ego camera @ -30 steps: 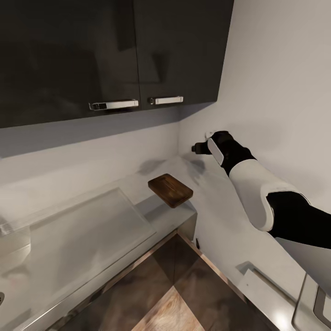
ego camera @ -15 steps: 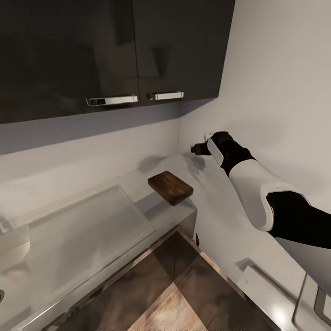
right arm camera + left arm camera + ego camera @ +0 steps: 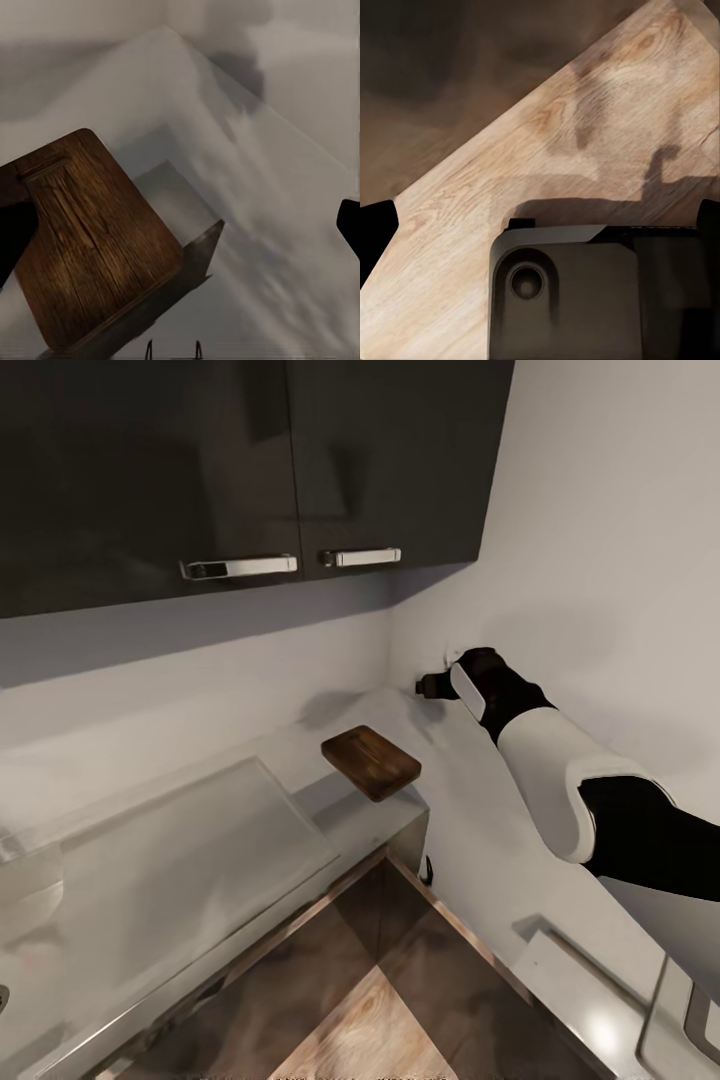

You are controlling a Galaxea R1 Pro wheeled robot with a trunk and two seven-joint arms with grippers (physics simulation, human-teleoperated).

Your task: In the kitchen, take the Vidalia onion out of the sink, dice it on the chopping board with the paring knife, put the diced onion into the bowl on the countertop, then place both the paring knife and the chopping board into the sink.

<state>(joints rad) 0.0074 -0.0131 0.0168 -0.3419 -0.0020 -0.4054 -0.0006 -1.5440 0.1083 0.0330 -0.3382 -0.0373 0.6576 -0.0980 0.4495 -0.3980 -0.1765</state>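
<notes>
The brown wooden chopping board lies on the pale grey countertop near its corner end, slightly overhanging the edge. My right arm reaches over the counter toward the side wall, with the right gripper beyond and right of the board. In the right wrist view the chopping board lies below the right gripper, whose dark fingertips stand far apart with nothing between them. My left gripper hangs open over the wood floor. The onion, paring knife and bowl are out of view.
Glossy black upper cabinets with chrome handles hang above the counter. A flat pale steel panel, seemingly the sink's drainboard, lies left of the board. A white wall closes the right side. Wood floor shows below the counter edge.
The whole head view has shifted a little, with cabinets and board sliding upward in the picture, so the camera moved. The right arm keeps its pose.
</notes>
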